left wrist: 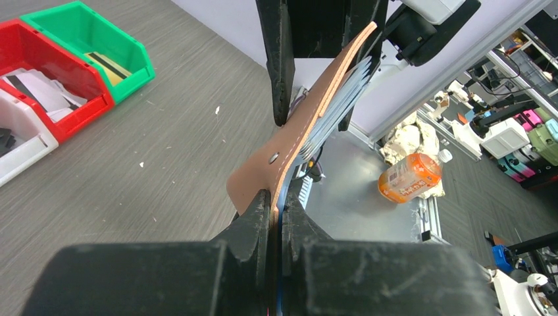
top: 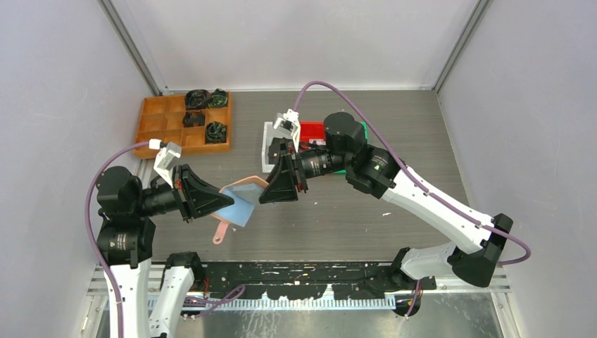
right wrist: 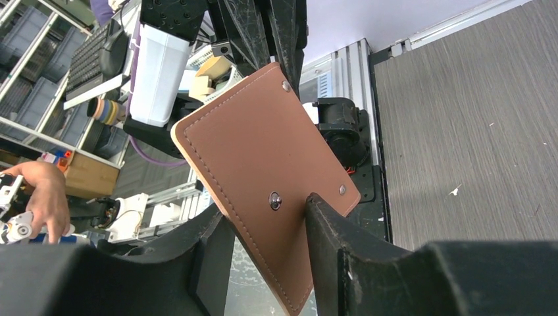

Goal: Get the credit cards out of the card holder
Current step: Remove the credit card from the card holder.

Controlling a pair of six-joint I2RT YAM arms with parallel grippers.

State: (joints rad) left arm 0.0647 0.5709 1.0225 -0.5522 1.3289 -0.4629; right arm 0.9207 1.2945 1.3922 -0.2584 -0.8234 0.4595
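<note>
A brown leather card holder (left wrist: 299,135) is held in the air over the table, edge-on in the left wrist view. Several grey-blue plastic sleeves fan out at its far end. My left gripper (left wrist: 277,199) is shut on the holder's near end, pinching leather and the blue sleeves together. From above, the holder (top: 243,201) hangs between both grippers. My right gripper (right wrist: 266,209) is open, its fingers (right wrist: 329,230) on either side of the holder's flat brown face (right wrist: 256,148). Whether the pads touch it is unclear.
Red bin (top: 313,130), green bin (top: 365,128) and white bin (top: 271,144) stand behind the right arm; the red bin (left wrist: 46,82) holds cards. A wooden compartment tray (top: 169,123) with black items sits at the back left.
</note>
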